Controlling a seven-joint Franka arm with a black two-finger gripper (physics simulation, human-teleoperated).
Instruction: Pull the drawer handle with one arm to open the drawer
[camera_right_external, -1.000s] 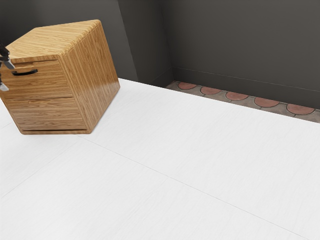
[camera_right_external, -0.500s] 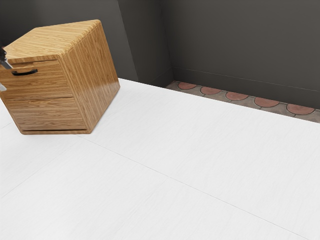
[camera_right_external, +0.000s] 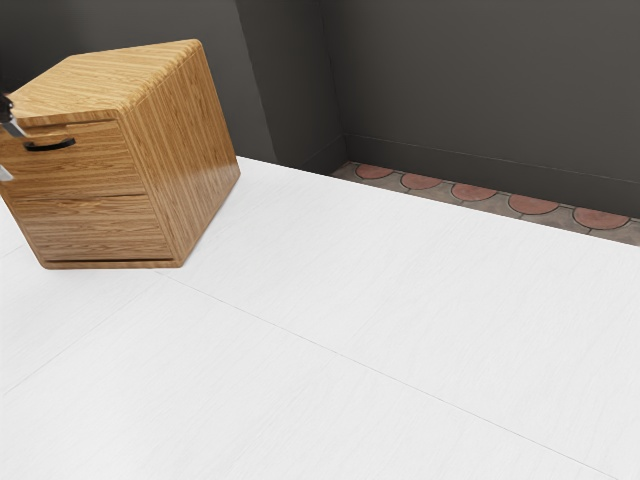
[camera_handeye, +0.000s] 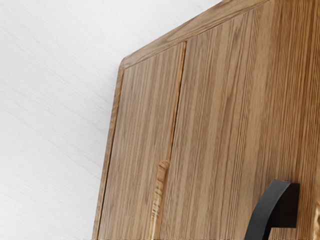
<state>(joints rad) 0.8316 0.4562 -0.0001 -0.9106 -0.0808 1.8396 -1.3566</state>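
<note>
A wooden cabinet (camera_right_external: 170, 130) stands at the exterior view's upper left with two drawers in its front. The upper drawer (camera_right_external: 85, 165) carries a black curved handle (camera_right_external: 50, 145) and lies level with the cabinet's face. My gripper (camera_right_external: 5, 145) is at the view's left edge, just left of the handle and apart from it. Its two fingertips (camera_right_external: 9, 120) stand one above the other, open, with nothing between them. In the wrist view the handle's end (camera_handeye: 272, 207) shows close under my hand on the upper drawer's front (camera_handeye: 230, 110), beside the lower drawer (camera_handeye: 145, 140).
The cabinet rests on a wide white surface (camera_right_external: 380, 330) that runs to the exterior view's right and front. Dark walls (camera_right_external: 480, 80) stand behind, with a strip of reddish tiles (camera_right_external: 490, 195) at their foot.
My gripper has drawn back slightly toward the exterior view's left edge. The drawer and its handle have not moved.
</note>
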